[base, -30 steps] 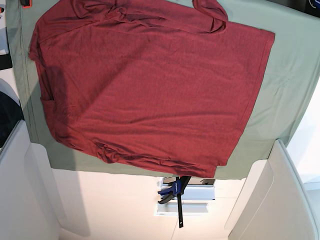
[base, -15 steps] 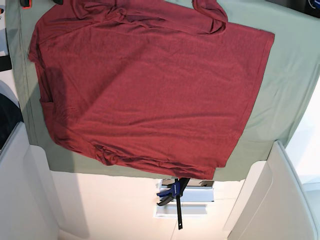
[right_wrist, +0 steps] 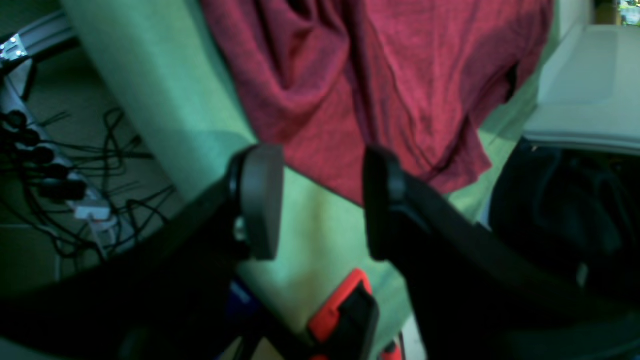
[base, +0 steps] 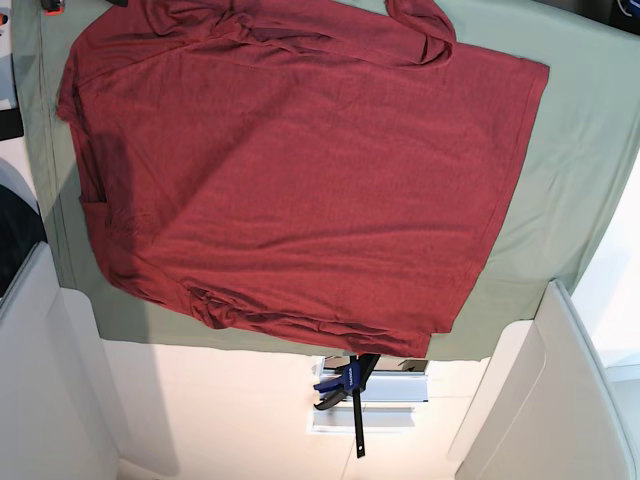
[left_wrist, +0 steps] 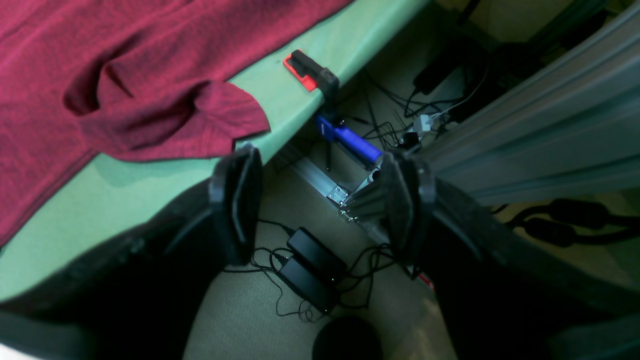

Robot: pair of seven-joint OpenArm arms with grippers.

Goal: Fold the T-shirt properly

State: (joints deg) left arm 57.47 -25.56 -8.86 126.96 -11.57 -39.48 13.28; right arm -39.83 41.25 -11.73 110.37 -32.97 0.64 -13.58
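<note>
The maroon T-shirt lies spread nearly flat on the sage-green cloth, with wrinkles along its near hem and a bunched sleeve at the top. Only the tip of my right gripper shows in the base view. My left gripper is open and empty, hanging over the table's edge above the floor, to the right of a folded sleeve. My right gripper is open and empty above the green cloth, just short of the shirt's rumpled edge.
A red-and-black clamp grips the table edge near the left gripper, another below the right gripper. Cables and power bricks lie on the floor. A blue clamp hangs under the near edge. White panels flank the table.
</note>
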